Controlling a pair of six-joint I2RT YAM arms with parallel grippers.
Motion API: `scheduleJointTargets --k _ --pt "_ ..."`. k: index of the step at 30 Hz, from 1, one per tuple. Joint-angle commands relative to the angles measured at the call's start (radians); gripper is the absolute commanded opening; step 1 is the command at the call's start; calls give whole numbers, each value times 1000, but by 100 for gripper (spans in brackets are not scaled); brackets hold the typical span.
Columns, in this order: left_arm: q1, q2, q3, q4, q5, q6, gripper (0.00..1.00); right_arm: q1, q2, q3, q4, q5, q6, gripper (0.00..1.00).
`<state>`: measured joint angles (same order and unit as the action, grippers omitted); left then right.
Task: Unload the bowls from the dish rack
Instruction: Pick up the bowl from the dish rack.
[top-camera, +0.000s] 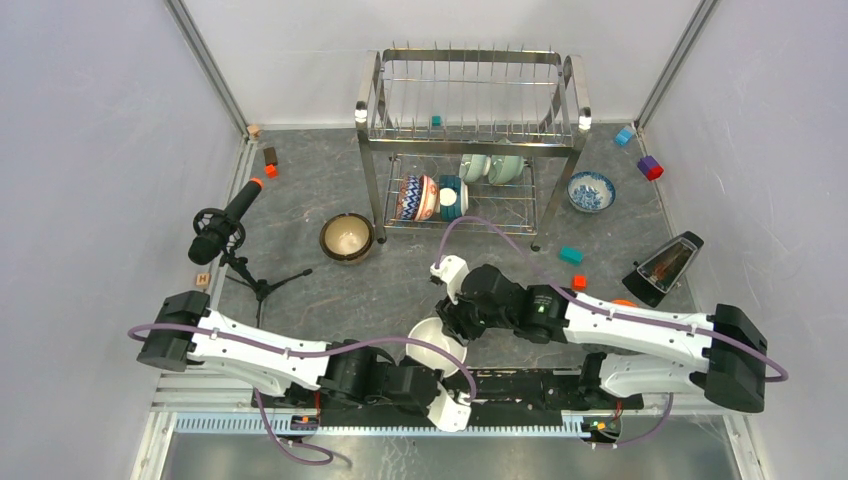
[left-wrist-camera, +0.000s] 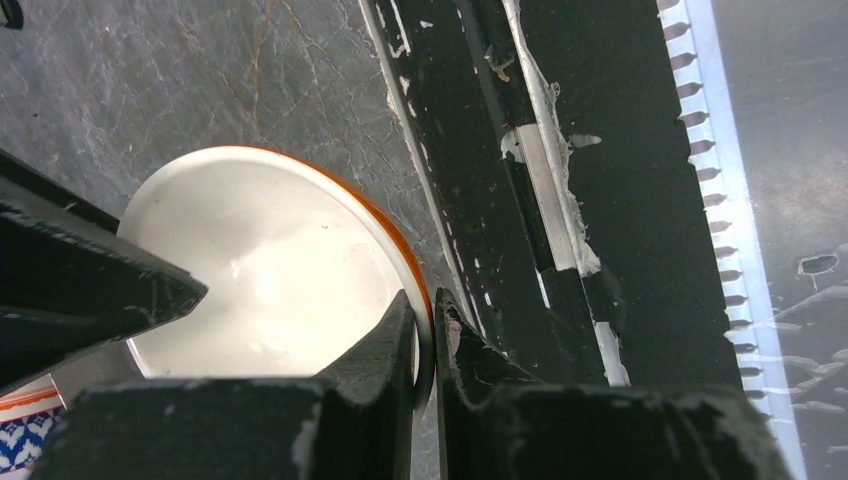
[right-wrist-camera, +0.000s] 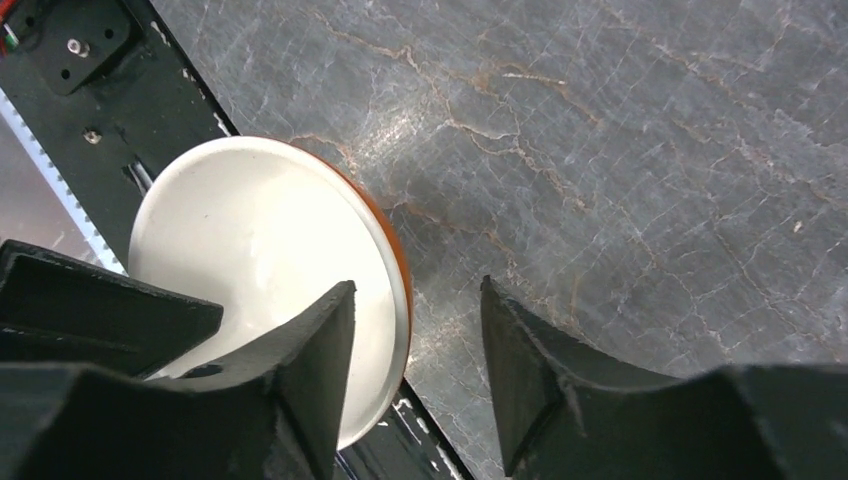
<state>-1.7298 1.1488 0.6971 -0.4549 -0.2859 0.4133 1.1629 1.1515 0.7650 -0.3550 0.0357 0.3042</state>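
Near the tabletop's left edge stands a microphone (top-camera: 225, 225) on a tripod. Right of it a brown bowl (top-camera: 346, 238) sits upright, just beside the dish rack's front left leg. At the middle of the near edge, the left gripper (left-wrist-camera: 425, 305) is clamped on the rim of an orange bowl (top-camera: 430, 336) with a white inside. The right gripper (right-wrist-camera: 418, 290) straddles that same rim, jaws parted, its outer finger clear of the bowl. The dish rack (top-camera: 470, 147) stands at the far edge, with patterned bowls (top-camera: 418, 197) and 2 pale green bowls (top-camera: 505, 168) on edge in its lower tier. A blue-and-white bowl (top-camera: 591, 191) sits right of it.
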Motion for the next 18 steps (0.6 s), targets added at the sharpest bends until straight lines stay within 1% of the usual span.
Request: scheduleJointTargets --k 1,5,8,10,14,18 --pt "-10 -26 50 36 12 37 2 28 19 -12 16 28 10 52" --pt "-10 -42 53 35 35 24 2 44 24 -16 -2 47 10 46" --pt "-11 -49 56 36 45 20 2 52 24 -18 -13 55 9 39" --pt "-10 -43 58 36 46 21 2 54 26 -20 -19 61 6 34" --pt "-11 -24 59 57 29 8 2 60 18 -34 -10 76 16 28" --pt "-11 -14 55 78 27 -10 2 68 16 -33 -16 97 20 14"
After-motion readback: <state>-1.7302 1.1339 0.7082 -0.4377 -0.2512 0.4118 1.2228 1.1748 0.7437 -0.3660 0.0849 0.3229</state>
